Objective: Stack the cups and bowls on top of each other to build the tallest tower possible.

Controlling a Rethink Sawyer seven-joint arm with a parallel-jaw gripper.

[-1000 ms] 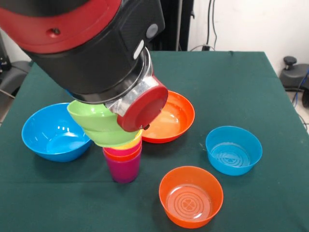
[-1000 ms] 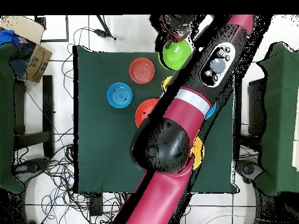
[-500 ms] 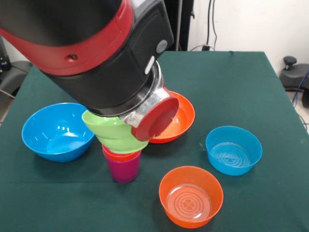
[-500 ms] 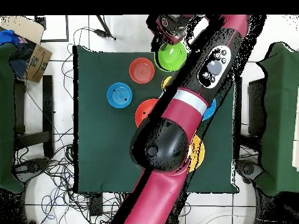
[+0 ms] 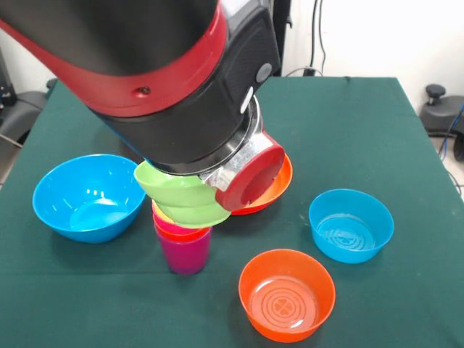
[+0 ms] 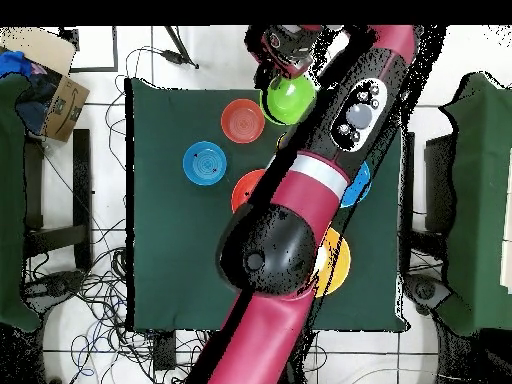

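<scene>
The small green bowl point(image 5: 183, 196) is held tilted just over the tower point(image 5: 184, 243), in the gripper.

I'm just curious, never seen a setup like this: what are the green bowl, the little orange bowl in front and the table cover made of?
Green bowl: apparently glossy opaque plastic, with soft highlights on its wall. Small orange bowl: shiny plastic, seemingly translucent, moulded rings visible in its base. Table cover: looks like matte dark green cloth, no shine, slight creases.

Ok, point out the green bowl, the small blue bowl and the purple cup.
green bowl point(image 5: 181, 194), front view, outer wall.
small blue bowl point(image 5: 351, 226), front view, inner floor.
purple cup point(image 5: 186, 255), front view, side wall.
</scene>
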